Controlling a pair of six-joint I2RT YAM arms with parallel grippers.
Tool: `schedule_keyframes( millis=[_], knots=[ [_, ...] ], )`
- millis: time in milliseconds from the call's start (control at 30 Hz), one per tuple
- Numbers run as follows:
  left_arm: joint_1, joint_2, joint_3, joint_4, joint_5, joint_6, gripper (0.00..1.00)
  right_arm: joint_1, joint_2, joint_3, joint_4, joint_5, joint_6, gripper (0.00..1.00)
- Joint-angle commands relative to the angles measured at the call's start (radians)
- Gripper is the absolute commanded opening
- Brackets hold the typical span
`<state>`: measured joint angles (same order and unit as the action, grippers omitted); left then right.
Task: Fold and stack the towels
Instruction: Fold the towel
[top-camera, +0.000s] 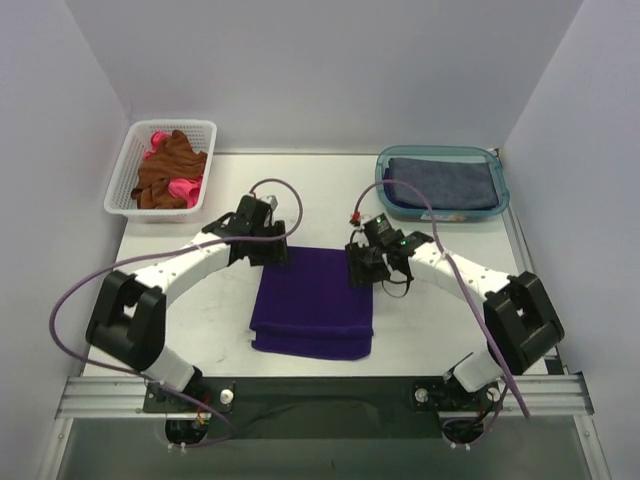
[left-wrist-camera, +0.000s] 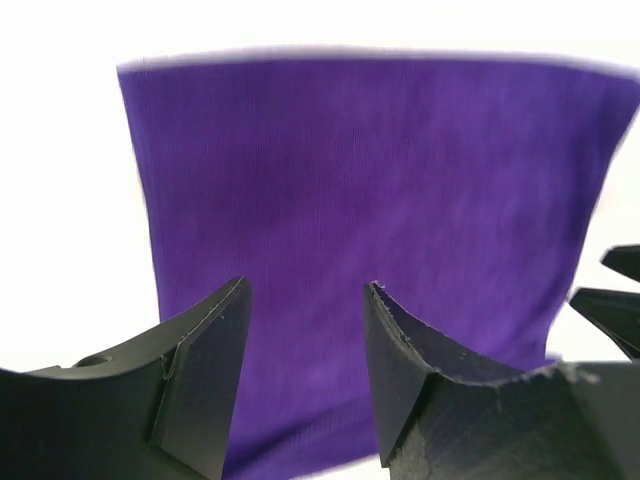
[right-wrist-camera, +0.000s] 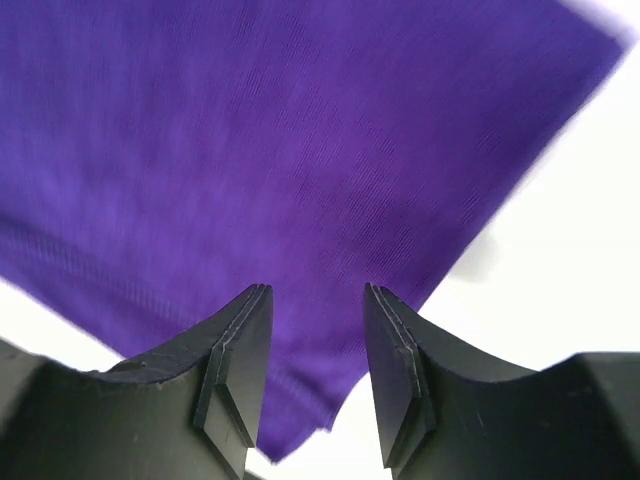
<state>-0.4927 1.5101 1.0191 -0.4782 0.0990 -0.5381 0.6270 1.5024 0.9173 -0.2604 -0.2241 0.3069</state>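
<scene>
Jaws on both arms stand parted with nothing between them: the left wrist view shows an open gap with the purple towel lying beneath it, and the right wrist view shows the same over one of the towel's corners. That towel lies flat in the middle of the counter, between the two arms. It is already doubled over, with a lower layer showing along its near edge. The left jaws hang at its far left corner and the right jaws at its far right corner. I judge the step in hand to be the next fold of this towel, or its lift toward the stack; either way it starts with a clean pinch at both corners. To do it well, each arm should come straight down on its own corner and close on every layer there, not only the top one, or the fold may peel open as it rises. Both sides should lift together and level so the cloth hangs without twisting, then set it down edge to edge. The likely stacking place is the teal tub at the far right, where a folded blue-grey towel lies; the purple one should land square on it. A rust-brown towel and a pink towel lie crumpled in the white basket at the far left.
</scene>
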Motion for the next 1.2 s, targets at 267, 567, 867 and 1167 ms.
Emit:
schedule_keyframes(
  millis=[267, 567, 867, 1167],
  knots=[
    [0.092, 0.372, 0.196, 0.208, -0.065, -0.089, 0.57, -0.162, 0.335, 0.277, 0.115, 0.0, -0.003, 0.41],
    [0.212, 0.518, 0.395, 0.205, 0.037, -0.038, 0.61, -0.24, 0.542, 0.55, 0.096, -0.067, -0.017, 0.41],
    [0.212, 0.12, 0.229, 0.116, -0.01, 0.102, 0.74, -0.097, 0.316, 0.467, 0.026, -0.081, -0.164, 0.41],
    [0.223, -0.573, -0.204, 0.072, -0.278, 0.233, 0.97, 0.157, 0.255, 0.313, 0.01, -0.165, -0.295, 0.55]
  ],
)
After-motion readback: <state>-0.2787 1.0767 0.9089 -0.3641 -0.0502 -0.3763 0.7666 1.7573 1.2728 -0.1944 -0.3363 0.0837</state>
